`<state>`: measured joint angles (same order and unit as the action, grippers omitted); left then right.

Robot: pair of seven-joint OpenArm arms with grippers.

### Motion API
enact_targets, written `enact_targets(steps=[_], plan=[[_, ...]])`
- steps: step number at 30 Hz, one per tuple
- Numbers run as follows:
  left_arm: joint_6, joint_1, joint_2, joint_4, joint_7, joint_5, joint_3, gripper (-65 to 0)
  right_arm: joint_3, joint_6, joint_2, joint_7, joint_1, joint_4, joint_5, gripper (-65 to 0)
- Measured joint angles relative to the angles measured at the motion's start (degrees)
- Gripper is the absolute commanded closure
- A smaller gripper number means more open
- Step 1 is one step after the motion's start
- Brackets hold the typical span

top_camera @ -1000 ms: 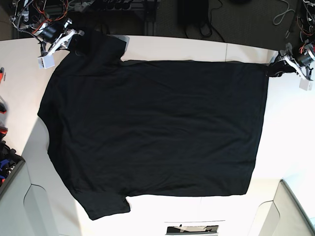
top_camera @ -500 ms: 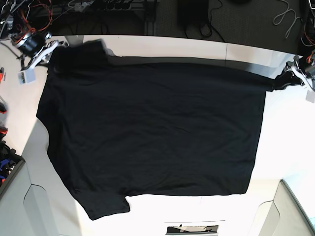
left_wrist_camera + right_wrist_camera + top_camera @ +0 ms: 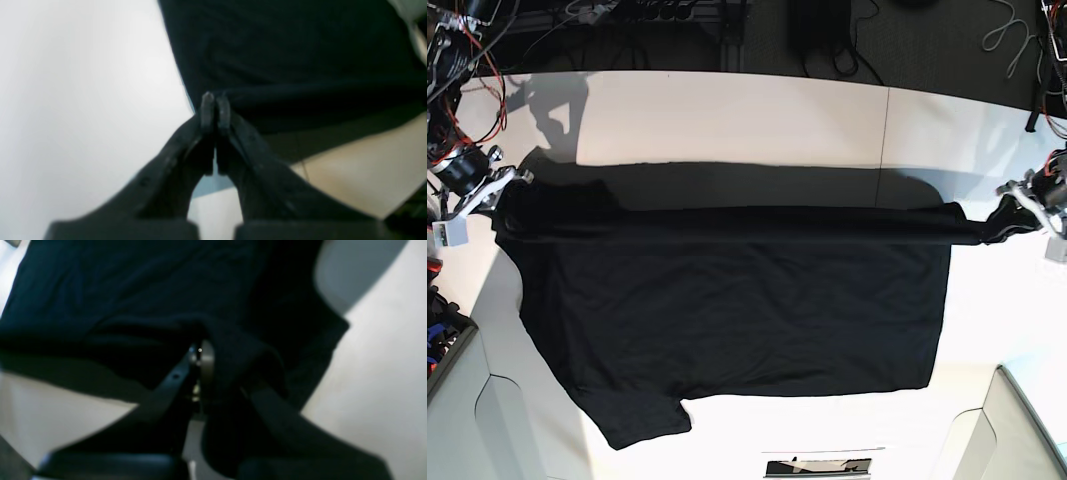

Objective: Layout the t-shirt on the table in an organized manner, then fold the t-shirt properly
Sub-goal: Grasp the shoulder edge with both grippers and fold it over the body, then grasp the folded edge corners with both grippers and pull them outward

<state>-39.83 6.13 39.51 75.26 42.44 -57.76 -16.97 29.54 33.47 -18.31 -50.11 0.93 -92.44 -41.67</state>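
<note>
The black t-shirt lies spread on the white table, plain side up, its far edge raised into a taut line between the two grippers. At the right of the base view my left gripper is shut on the shirt's far hem corner. The left wrist view shows its fingertips pressed together on the edge of the t-shirt. On the left of the base view my right gripper is shut on the far shoulder. In the right wrist view, cloth of the t-shirt bunches around that gripper.
A dark bin with coloured items sits at the table's left edge. Cables and dark floor lie beyond the far edge. A grey panel stands at the near right, and a small dark object sits by the front edge.
Both grippers have carried the shirt's far edge toward the near side, lifted off the table. A strip of bare table and a shadow now show behind the shirt.
</note>
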Motion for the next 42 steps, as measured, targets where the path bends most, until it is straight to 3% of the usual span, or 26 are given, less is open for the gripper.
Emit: enact_targets(steps=[4, 8, 16, 17, 18, 21, 23, 27, 32, 35, 39, 42], plan=[[0.1, -3.1, -1.9, -0.5, -5.3, 7.5, 5.1, 0.0, -0.3, -0.3, -0.1, 0.3, -5.4, 4.3, 0.2, 0.0], [0.2, -7.4, -3.6, -4.1, -6.3, 10.4, 6.4, 0.0, -1.5, -0.2, -0.1, 0.6, -10.2, 9.0, 1.3, 0.0], [0.1, -9.6, -3.8, -8.4, -6.5, 11.6, 12.7, 0.0, -5.9, -0.5, -0.1, 2.8, -16.7, 19.0, 4.2, 0.0], [0.1, -9.7, -3.8, -8.4, -6.5, 11.6, 12.8, -3.6, -6.6, -0.5, -0.1, 3.7, -17.0, 19.5, 4.5, 0.0], [0.1, -9.7, -3.8, -8.4, -6.5, 11.5, 12.7, -7.0, -7.2, -0.5, -0.1, 4.5, -17.2, 19.7, 5.2, -2.7], [0.1, -9.7, -3.6, -8.4, -5.6, 11.5, 12.7, -14.0, -8.7, -0.5, -0.1, 6.4, -17.3, 19.7, 6.8, -31.4], [0.1, -9.7, -3.6, -8.4, -3.4, 10.2, 12.5, -17.0, -9.0, -0.5, -0.1, 6.4, -17.3, 19.7, 7.3, -39.5], [0.1, -9.6, -3.8, -7.9, 0.9, 6.4, 10.7, -17.1, -8.6, -0.7, -0.4, 6.0, -17.1, 19.0, 7.6, -39.5], [0.2, -8.5, -2.0, -5.9, 7.5, -1.9, 5.1, -17.1, -2.6, -0.9, -0.8, 0.2, -17.2, 13.8, 4.9, -39.5], [0.2, -6.2, -0.3, -5.3, 8.4, -2.3, 2.7, -17.1, 1.3, -0.9, -1.9, -1.3, -17.0, 13.3, 3.7, -39.5], [0.3, -2.0, -0.7, -2.7, 8.5, -2.2, 1.6, -17.2, 5.0, -0.9, -2.7, -1.4, -14.4, 13.3, 2.8, -39.5], [0.3, 0.9, -1.9, 0.2, 8.1, -2.3, 1.6, -24.6, 7.5, -1.0, -2.8, -1.4, -10.6, 13.3, 2.6, -39.5]])
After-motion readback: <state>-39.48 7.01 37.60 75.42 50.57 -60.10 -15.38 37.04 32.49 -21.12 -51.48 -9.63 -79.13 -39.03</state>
